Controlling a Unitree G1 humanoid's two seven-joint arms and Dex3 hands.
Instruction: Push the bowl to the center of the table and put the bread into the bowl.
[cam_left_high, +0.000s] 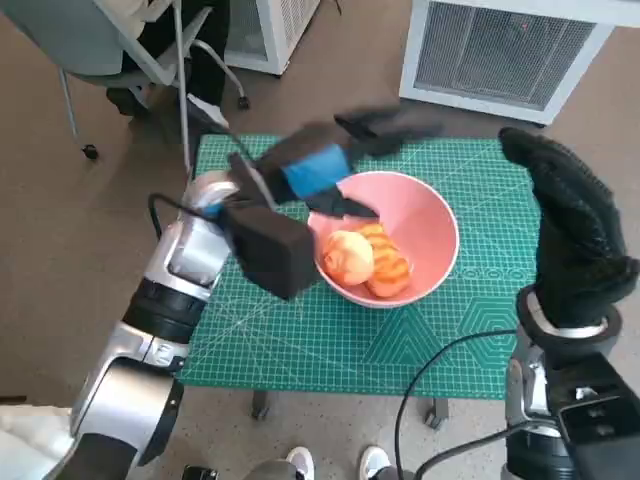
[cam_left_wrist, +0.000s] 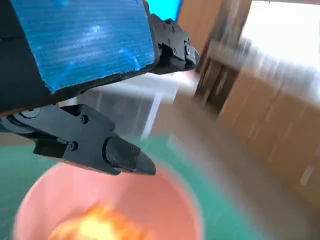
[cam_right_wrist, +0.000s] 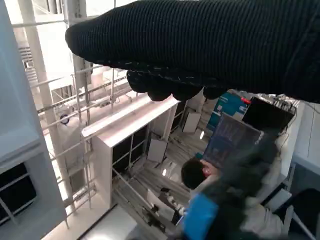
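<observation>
A small table covered by a green cutting mat takes up the middle of the head view, with a white slatted unit on the floor beyond its far edge and chair legs off the far left corner. Near the middle of the mat sits the pink bowl, and inside it lies the bread, golden-orange pieces gathered against the wall of the bowl nearest the robot (in the left wrist view they show only as a blurred orange patch low in the bowl). The left hand hangs above the far left rim of the bowl, motion-blurred in the head view, its fingers spread apart over the bowl's opening and holding nothing. The right hand is raised upright beside the right edge of the table, well apart from the bowl; nothing shows in it, but whether its fingers are spread or curled cannot be told from the glove's dark shape. The right wrist view also catches a person beyond the hand.
</observation>
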